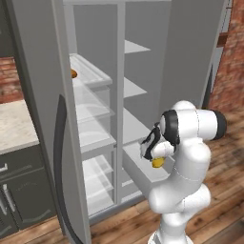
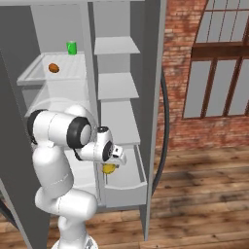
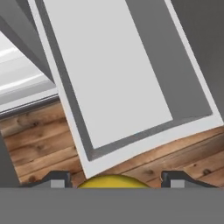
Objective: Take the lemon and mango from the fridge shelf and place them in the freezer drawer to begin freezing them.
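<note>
Lemon (image 2: 109, 168) sits clamped in the gripper (image 2: 110, 169), just above the freezer drawer (image 2: 127, 187)'s near rim; next, carry it over the drawer's floor and release. Mango (image 2: 53, 68) waits on the fridge shelf (image 2: 30, 78).

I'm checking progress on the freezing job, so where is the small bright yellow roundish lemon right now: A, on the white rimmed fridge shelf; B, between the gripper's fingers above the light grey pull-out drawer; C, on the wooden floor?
B: the small bright yellow lemon sits between the fingers of the gripper, over the light grey freezer drawer.
</note>
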Motion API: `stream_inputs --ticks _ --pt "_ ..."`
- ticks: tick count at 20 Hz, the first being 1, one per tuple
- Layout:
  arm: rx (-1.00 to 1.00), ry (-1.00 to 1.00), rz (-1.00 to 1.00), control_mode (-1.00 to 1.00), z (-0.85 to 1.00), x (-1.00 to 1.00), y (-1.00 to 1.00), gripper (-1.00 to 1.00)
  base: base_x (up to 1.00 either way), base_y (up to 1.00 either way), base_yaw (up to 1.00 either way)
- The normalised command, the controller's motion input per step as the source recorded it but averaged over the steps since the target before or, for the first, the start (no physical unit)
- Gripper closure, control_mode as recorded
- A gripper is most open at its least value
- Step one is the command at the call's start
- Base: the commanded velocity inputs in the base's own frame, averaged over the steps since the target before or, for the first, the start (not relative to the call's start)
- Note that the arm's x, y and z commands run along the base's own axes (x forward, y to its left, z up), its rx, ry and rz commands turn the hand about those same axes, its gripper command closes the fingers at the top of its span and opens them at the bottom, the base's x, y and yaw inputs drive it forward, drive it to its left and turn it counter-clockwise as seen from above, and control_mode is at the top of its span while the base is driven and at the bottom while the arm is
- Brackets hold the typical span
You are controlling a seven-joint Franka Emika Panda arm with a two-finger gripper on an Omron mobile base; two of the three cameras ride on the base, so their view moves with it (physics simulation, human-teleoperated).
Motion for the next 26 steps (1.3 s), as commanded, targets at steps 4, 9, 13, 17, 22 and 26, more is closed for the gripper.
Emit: stream_inputs --ticks 4,9,13,17,22,26 --pt "0.00 0.00 0.00 -1.00 -0.42 0.31 -0.08 1.00 0.00 0.00 0.00" --pt "0.00 0.00 0.00 -1.00 -0.43 0.32 -0.10 1.00 0.00 0.00 0.00" --pt "0.00 0.00 0.00 -1.00 -0.44 0.24 -0.12 1.00 0.00 0.00 0.00" --pt "0.00 0.00 0.00 -1.00 -0.45 0.26 -0.10 1.00 0.00 0.00 0.00" --pt "0.00 0.00 0.00 -1.00 -0.42 0.36 -0.12 1.00 0.00 0.00 0.00" --pt "-0.03 -0.07 0.00 -1.00 -0.43 0.52 -0.20 1.00 0.00 0.00 0.00"
